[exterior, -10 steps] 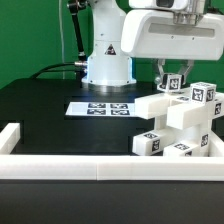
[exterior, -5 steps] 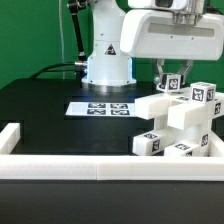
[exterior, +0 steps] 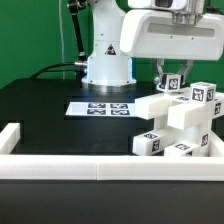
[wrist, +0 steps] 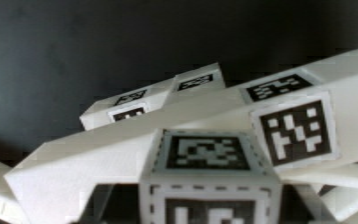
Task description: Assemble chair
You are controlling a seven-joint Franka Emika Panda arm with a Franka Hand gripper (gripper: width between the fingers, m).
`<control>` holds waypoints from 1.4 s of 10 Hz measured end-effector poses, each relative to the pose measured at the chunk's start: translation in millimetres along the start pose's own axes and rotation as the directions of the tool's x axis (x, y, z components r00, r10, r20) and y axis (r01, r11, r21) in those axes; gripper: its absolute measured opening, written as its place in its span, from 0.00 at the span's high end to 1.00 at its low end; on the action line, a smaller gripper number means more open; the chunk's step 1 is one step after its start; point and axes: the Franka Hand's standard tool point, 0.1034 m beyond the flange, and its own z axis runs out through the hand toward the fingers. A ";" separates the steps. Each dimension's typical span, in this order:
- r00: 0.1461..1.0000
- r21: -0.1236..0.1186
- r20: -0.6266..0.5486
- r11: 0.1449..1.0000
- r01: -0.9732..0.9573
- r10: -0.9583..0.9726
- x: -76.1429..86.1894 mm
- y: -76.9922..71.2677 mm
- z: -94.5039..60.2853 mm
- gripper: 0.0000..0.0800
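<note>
Chair (exterior: 180, 125) parts stood stacked at the exterior view's right, on the black desk (exterior: 50, 115), close against the white rail (exterior: 100, 165) that ran along the near edge. The hand (exterior: 172, 80) hung straight above the stack, and its fingers (exterior: 163, 72) were clenched on a small tagged block at the top of the chair. Below that block lay a flat white panel and more tagged blocks, down to the desk. Seen from the wrist, the chair (wrist: 211, 150) filled most of the picture, its marker tags facing the camera, directly under the hand. The marker board (exterior: 100, 107) lay flat on the desk, apart from the chair, toward the exterior view's left.
</note>
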 end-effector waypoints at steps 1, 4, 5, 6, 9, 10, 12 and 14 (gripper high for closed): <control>0.997 0.000 0.000 0.997 -0.079 0.079 0.0 -0.1 0.0 0.64; 0.962 0.003 0.000 0.962 -0.273 0.273 -0.1 -0.1 0.1 0.64; 0.942 0.008 0.001 0.942 -0.337 0.337 -0.2 0.3 0.1 0.64; 0.902 0.018 0.003 0.902 -0.431 0.431 -0.2 0.5 0.2 0.64; 0.791 0.044 0.018 0.789 -0.612 0.612 -0.8 2.4 1.0 0.64; 0.723 0.050 0.026 0.722 -0.690 0.690 -0.9 3.0 1.2 0.64; 0.626 0.050 0.034 0.625 -0.779 0.779 -0.9 2.9 1.3 0.64; 0.489 0.044 0.042 0.488 -0.872 0.871 -0.6 2.5 1.4 0.64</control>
